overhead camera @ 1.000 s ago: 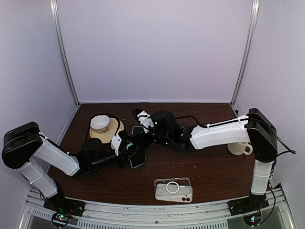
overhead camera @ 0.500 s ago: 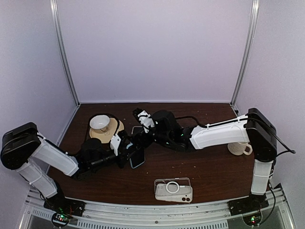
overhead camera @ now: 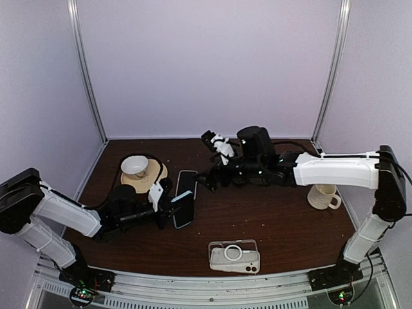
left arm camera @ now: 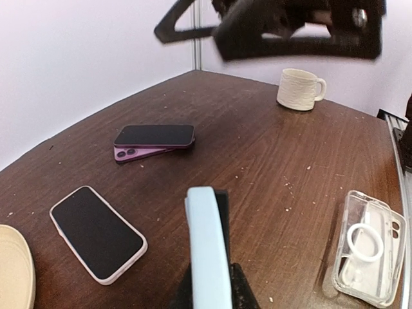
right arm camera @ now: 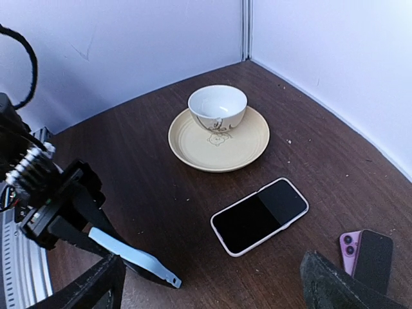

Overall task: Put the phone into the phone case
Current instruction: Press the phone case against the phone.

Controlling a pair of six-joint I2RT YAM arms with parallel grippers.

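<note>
Fig.: L jaws just pinched shut on pale-blue flat phone [overhead camera: 185, 211]; R jaws spread, arm drawn back. Next: clear plastic case [overhead camera: 234, 256].

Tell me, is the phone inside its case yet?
Not yet. Done: the left tool is shut on the light blue phone. In hand: that phone, held on its edge. Left: bringing it to the clear plastic case, empty near the front, and pushing it in.

No legible text anywhere
</note>
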